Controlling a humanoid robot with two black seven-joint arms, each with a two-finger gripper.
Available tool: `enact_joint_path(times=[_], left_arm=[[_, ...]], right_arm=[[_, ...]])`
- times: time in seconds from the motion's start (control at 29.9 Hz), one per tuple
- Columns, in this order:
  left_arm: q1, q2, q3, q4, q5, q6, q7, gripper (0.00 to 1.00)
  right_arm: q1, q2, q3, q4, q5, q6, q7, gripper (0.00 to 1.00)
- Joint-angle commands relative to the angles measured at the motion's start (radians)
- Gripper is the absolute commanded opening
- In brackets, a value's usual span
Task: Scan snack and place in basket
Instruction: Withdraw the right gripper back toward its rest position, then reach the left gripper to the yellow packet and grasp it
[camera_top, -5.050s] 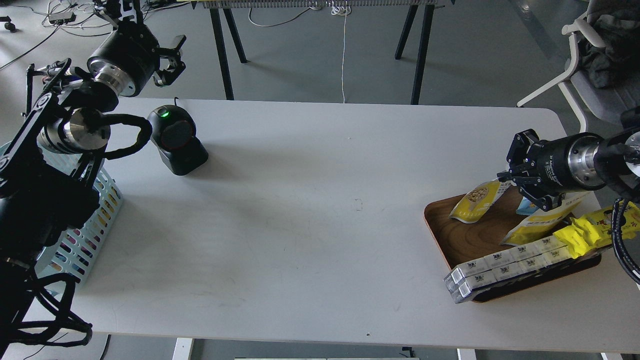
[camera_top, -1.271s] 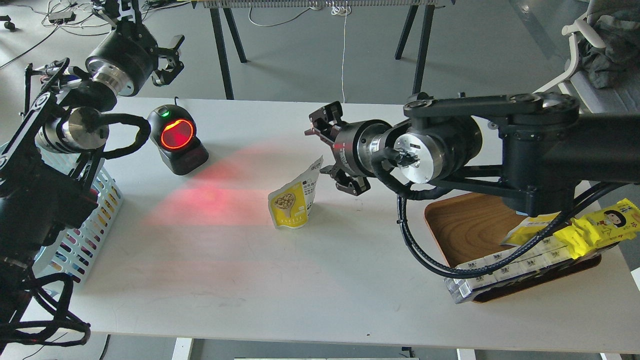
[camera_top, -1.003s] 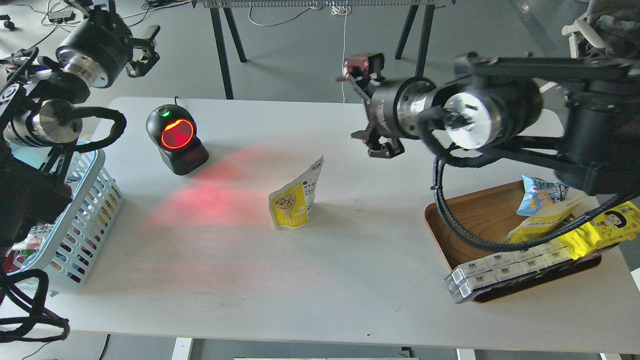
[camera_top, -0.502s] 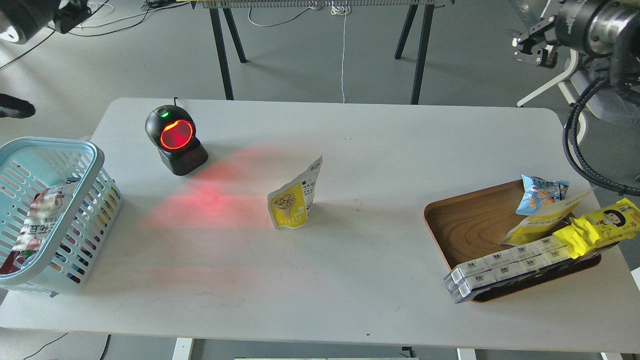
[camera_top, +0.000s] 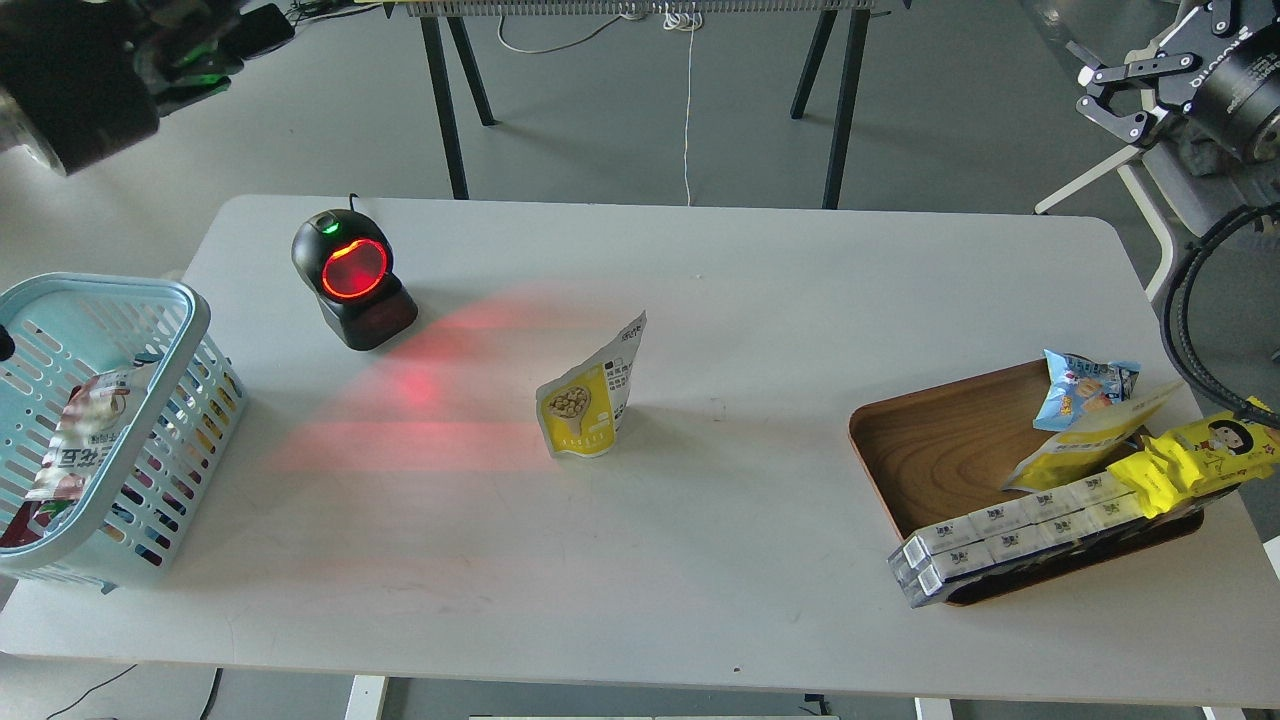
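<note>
Over on the far left, the light blue basket (camera_top: 195, 330) hangs partly off the table edge (some packets already inside). My left gripper (camera_top: 190, 55) is a dark blur at top left, can't tell its fingers. Next, the barcode scanner (camera_top: 352, 280) glows red, beam spilling toward the nut snack pouch (camera_top: 590, 400), standing free mid-table and held by nothing. Right gripper (camera_top: 1125, 90) is high up with fingers spread, empty. My worry: that pouch stands tilted, so a sloppy grab could tip it.
</note>
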Motion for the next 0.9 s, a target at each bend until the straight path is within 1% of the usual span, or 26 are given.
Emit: enact_joint_path(times=[0.0, 0.07, 0.17, 0.27, 0.33, 0.47, 0.6, 0.67, 0.77, 0.87], left_arm=[[0.012, -0.006, 0.029, -0.009, 0.143, -0.016, 0.0, 1.0], [0.022, -0.01, 0.045, -0.009, 0.266, -0.015, -0.006, 1.0], [0.025, -0.016, 0.108, -0.009, 0.445, 0.005, -0.038, 1.0], [0.025, -0.05, 0.151, -0.009, 0.626, 0.045, -0.066, 1.0], [0.025, -0.082, 0.176, -0.011, 0.734, 0.059, -0.067, 1.0], [0.025, -0.165, 0.219, -0.009, 0.893, 0.059, -0.067, 1.0], [0.025, -0.251, 0.291, -0.009, 1.045, 0.059, -0.053, 1.0], [0.026, -0.282, 0.34, -0.009, 1.107, 0.059, -0.037, 1.0], [0.045, -0.314, 0.397, -0.009, 1.138, 0.065, 0.011, 1.0], [0.077, -0.346, 0.403, -0.009, 1.139, 0.076, 0.066, 1.0]], right_arm=[[-0.068, 0.015, 0.024, -0.003, 0.002, 0.038, 0.067, 0.99], [-0.094, 0.025, 0.044, -0.003, 0.003, 0.038, 0.083, 0.99], [-0.131, 0.055, 0.07, -0.004, 0.003, 0.038, 0.084, 0.99], [-0.148, 0.078, 0.075, -0.014, 0.0, 0.038, 0.083, 0.99], [-0.154, 0.082, 0.074, -0.027, 0.0, 0.038, 0.08, 0.99], [-0.16, 0.081, 0.071, -0.029, 0.0, 0.038, 0.073, 0.99], [-0.162, 0.081, 0.067, -0.029, -0.001, 0.038, 0.07, 0.99], [-0.163, 0.082, 0.063, -0.029, -0.003, 0.038, 0.07, 0.99], [-0.163, 0.084, 0.061, -0.029, -0.003, 0.038, 0.07, 0.99], [-0.163, 0.093, 0.061, -0.029, -0.005, 0.038, 0.07, 0.99]])
